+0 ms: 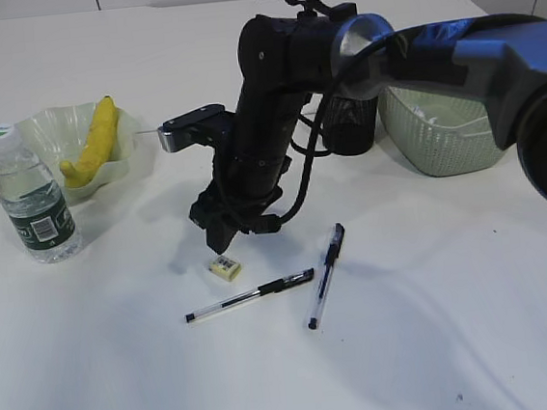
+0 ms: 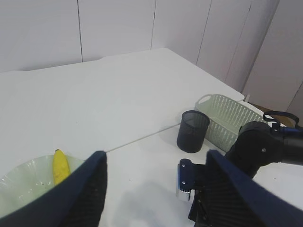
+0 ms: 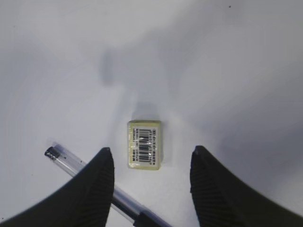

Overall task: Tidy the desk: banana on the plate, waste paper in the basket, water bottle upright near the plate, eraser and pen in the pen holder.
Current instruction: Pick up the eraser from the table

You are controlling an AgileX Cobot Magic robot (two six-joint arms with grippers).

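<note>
Exterior view: the right gripper (image 1: 223, 237) hangs directly above the eraser (image 1: 225, 267), which lies flat on the white bench (image 1: 440, 325); judged from this, the step in hand is the eraser pick, with the banana (image 1: 93, 143) already on the green plate (image 1: 45, 130) and the water bottle (image 1: 32, 194) upright just beside it. Two pens lie near the eraser, one (image 1: 249, 295) almost level, the other (image 1: 326, 275) slanted; the black mesh pen holder (image 1: 350, 125) and the pale green basket (image 1: 441, 135) stand behind the arm. The bottle carries a dark green label; its print is too small to read. Left wrist view: the left gripper (image 2: 154, 189) is raised well clear of the bench, its fingers (image 2: 87, 189) spread wide and empty, with the plate, pen holder and basket beyond. Right wrist view: the right fingers (image 3: 102, 179) stand apart, holding nothing, with the eraser centred between and ahead of them; the level pen runs under the left-hand finger. The eraser's face bears a barcode sticker; its digits are illegible. The next move calls for a straight descent to straddle the eraser without catching the pen, then closing
</note>
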